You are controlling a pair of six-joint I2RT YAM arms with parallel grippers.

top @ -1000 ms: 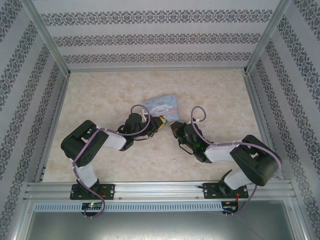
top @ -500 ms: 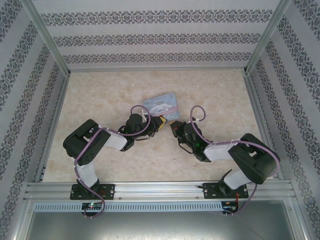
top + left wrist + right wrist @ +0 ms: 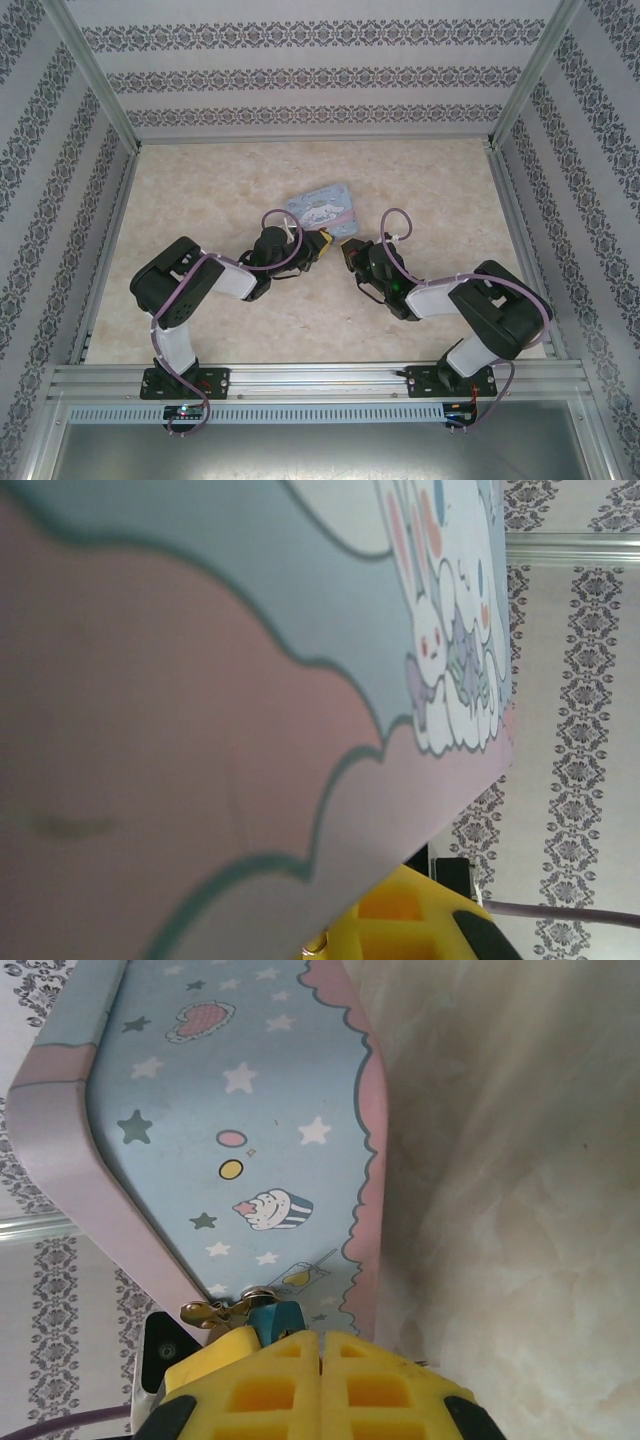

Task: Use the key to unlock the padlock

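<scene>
Overhead, the pale blue cartoon-printed tin [image 3: 322, 207] lies on the marbled table [image 3: 200, 190]. Both arms reach to its near edge, with the left gripper [image 3: 322, 243] at the tin's near-left side and the right gripper [image 3: 350, 250] at its near-right corner. The two almost meet. From here neither pair of fingers can be read as apart or together, and lock and key are too small to pick out.

The right wrist camera supplies that detail. Its yellow fingers [image 3: 250, 1380] are pressed together, pinching at their tips a tiny dark teal piece, apparently the padlock [image 3: 274, 1318], right at the tin's edge. The pale gold key [image 3: 214, 1312] juts from the padlock's left side, touching it.

The left wrist camera sits close against the tin's lid, the rabbit print lying sideways. Below the tin's edge one yellow finger [image 3: 400, 920] is visible, and a gold ring-like bit, likely the key's head, lies just beside it. This gripper is clamped, nearly shut.
</scene>
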